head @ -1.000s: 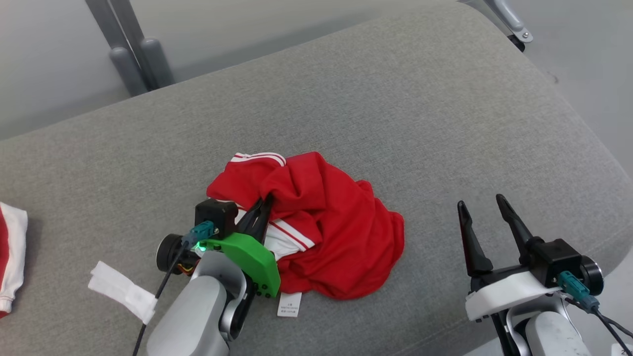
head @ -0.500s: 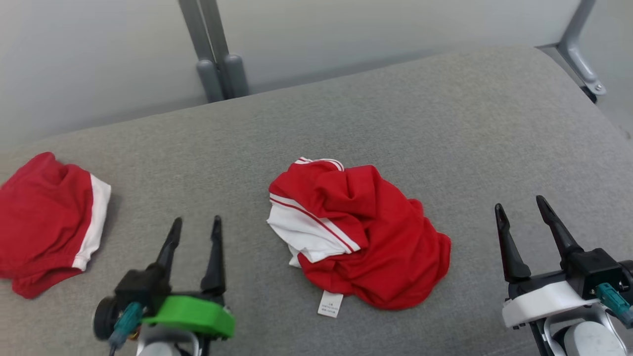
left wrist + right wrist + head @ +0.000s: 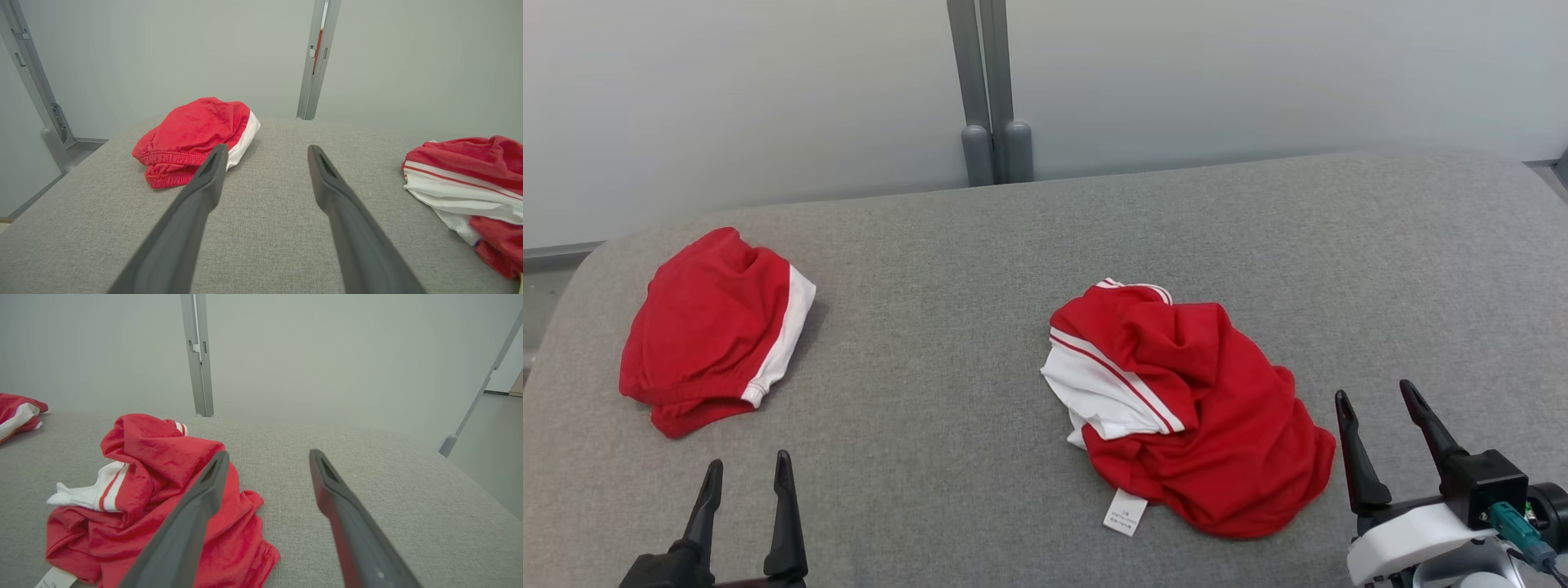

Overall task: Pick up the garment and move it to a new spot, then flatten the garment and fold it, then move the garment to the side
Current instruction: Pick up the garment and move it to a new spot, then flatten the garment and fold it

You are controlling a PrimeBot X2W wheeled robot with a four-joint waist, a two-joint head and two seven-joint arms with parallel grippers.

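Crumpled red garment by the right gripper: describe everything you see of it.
The red garment lies crumpled in a loose heap on the grey fabric surface. Thin, soft-looking, creased cloth. A white panel with a red stripe shows at its left; a white label sticks out at the near edge. The open right gripper is close, not holding it.

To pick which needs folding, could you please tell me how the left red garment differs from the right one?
The left garment lies in a compact, fairly tidy bundle; the right garment is crumpled and sprawls wider. The left garment shows one plain white band; the right garment shows white with a red stripe and a label poking out. Both are red and white, resting on the grey cushion.
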